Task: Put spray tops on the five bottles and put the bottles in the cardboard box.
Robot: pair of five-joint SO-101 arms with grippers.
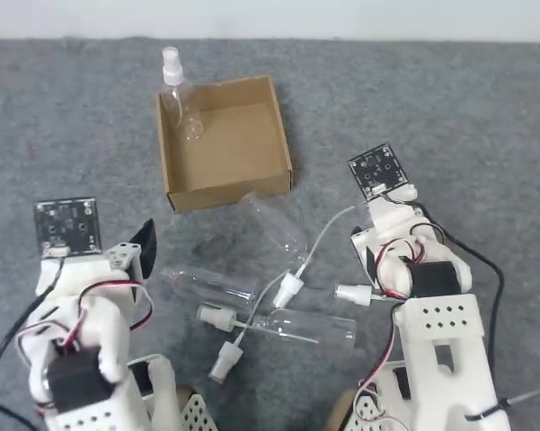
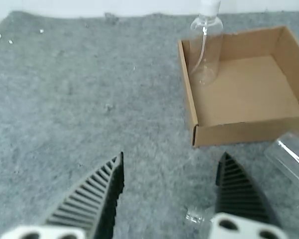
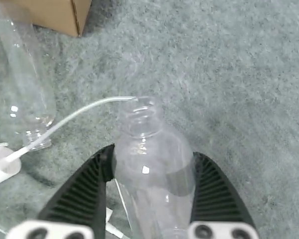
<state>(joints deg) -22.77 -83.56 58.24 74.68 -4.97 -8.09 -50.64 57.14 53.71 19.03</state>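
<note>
Bottle sits inside the right claw, seemingly gripped; left claw gapes wide.

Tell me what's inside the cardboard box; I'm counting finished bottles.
One clear bottle with its spray top on stands in a far corner of the cardboard box; elsewhere only its floor shows. Nothing inside looks covered.

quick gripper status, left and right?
Left gripper: open, holding nothing.
Right gripper: closed on a clear plastic bottle with an open neck, no spray top on it.
</note>
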